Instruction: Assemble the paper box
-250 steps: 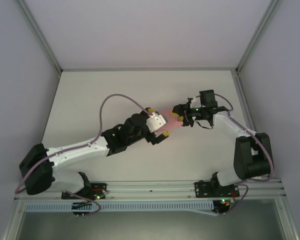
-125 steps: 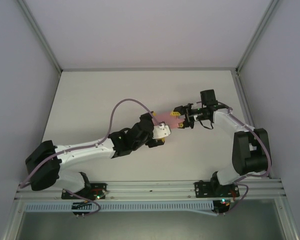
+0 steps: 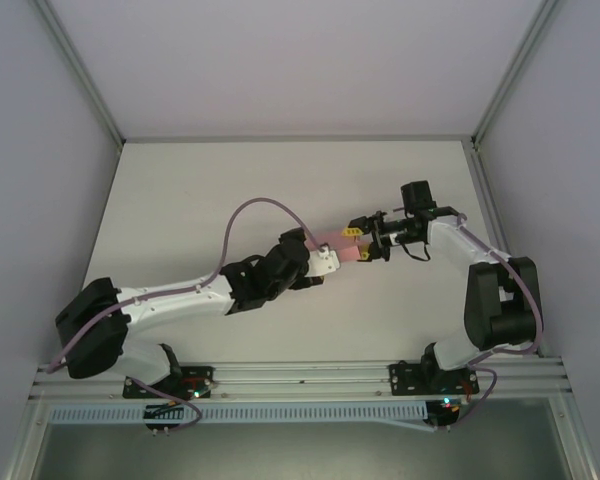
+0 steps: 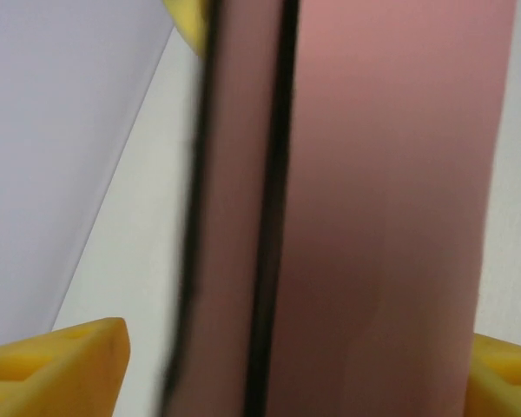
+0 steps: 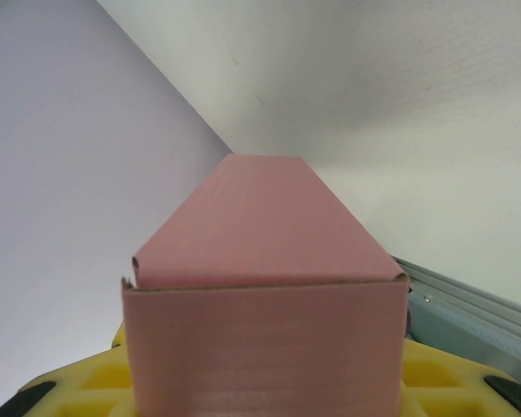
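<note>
The paper box (image 3: 338, 243) is a small pink box held above the table's middle between both arms. My right gripper (image 3: 361, 240) is shut on its right end; in the right wrist view the box (image 5: 265, 347) sits between the yellow fingers (image 5: 451, 382), with a tapered flap (image 5: 260, 226) folded over its far end. My left gripper (image 3: 323, 259) stands open around the left end. In the left wrist view the pink card (image 4: 382, 208) runs between the yellow fingers (image 4: 56, 365), with a gap on the left side and the right finger at its edge.
The white table (image 3: 200, 190) lies under the box, with metal frame posts at its back corners (image 3: 118, 140). The aluminium rail (image 3: 310, 380) carrying both arm bases runs along the near edge. Grey walls close in left and right.
My left gripper has turned and come down a little, still straddling the box's left end. The right gripper has rolled with the box, which shifted slightly left.
</note>
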Tool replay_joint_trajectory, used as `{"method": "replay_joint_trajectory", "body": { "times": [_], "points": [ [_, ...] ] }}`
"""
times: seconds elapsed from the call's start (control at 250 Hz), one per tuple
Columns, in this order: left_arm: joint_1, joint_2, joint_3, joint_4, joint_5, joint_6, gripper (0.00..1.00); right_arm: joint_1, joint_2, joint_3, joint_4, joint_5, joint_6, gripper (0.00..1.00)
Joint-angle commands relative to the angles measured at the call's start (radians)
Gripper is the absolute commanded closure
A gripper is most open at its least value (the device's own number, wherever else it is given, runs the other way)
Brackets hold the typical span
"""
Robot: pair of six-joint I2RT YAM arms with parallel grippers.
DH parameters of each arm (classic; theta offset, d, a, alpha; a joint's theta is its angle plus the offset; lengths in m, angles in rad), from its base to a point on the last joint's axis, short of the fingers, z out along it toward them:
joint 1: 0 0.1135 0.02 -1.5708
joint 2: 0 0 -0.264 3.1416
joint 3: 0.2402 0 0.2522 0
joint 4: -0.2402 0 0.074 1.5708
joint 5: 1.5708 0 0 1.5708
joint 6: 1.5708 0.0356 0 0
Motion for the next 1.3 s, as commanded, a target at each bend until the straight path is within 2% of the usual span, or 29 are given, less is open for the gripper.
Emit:
{"method": "replay_joint_trajectory", "body": {
  "times": [0.0,0.188,0.228,0.315,0.399,0.435,0.479,0.539,0.559,0.571,0.767,0.902,1.086,1.202,1.298],
  "points": [
    [0.012,0.026,0.037,0.000,-0.023,0.008,0.27,0.003,-0.010,0.017,-0.068,-0.054,-0.054,0.67],
    [0.012,0.014,0.036,0.029,0.012,0.014,0.42,0.006,0.002,0.017,-0.084,-0.050,-0.084,0.65],
    [0.012,0.013,0.033,0.036,0.011,0.020,0.46,0.006,0.006,0.022,-0.088,-0.046,-0.094,0.59],
    [0.014,0.013,0.034,0.037,0.016,0.030,0.56,0.012,0.007,0.020,-0.083,-0.040,-0.097,0.52],
    [0.018,0.020,0.041,0.023,0.023,0.029,0.59,0.015,0.008,0.021,-0.076,-0.037,-0.098,0.44],
    [0.020,0.022,0.044,0.013,0.032,0.027,0.60,0.015,0.006,0.021,-0.068,-0.033,-0.098,0.36],
    [0.024,0.022,0.047,0.000,0.045,0.020,0.61,0.015,0.000,0.021,-0.058,-0.016,-0.100,0.18],
    [0.033,0.020,0.046,-0.015,0.063,0.009,0.63,0.014,-0.012,0.020,-0.040,0.025,-0.102,0.12],
    [0.036,0.019,0.045,-0.019,0.068,0.004,0.63,0.013,-0.018,0.019,-0.027,0.039,-0.101,0.02],
    [0.039,0.017,0.046,-0.022,0.072,0.002,0.63,0.013,-0.020,0.019,-0.023,0.047,-0.101,0.00],
    [0.085,0.001,0.073,-0.191,0.221,-0.033,0.64,-0.036,-0.080,0.022,0.047,0.210,-0.128,0.00],
    [0.117,0.021,0.102,-0.298,0.264,-0.059,0.68,-0.080,-0.123,0.057,0.085,0.341,-0.195,0.00],
    [0.150,0.049,0.129,-0.394,0.365,-0.035,0.68,-0.116,-0.211,0.025,0.307,0.521,-0.274,0.00],
    [0.224,0.071,0.141,-0.463,0.551,0.014,0.65,-0.117,-0.248,0.009,0.418,0.484,-0.437,0.00],
    [0.292,0.111,0.158,-0.487,0.610,0.030,0.65,-0.110,-0.285,-0.024,0.489,0.377,-0.574,0.00]
  ]
}}
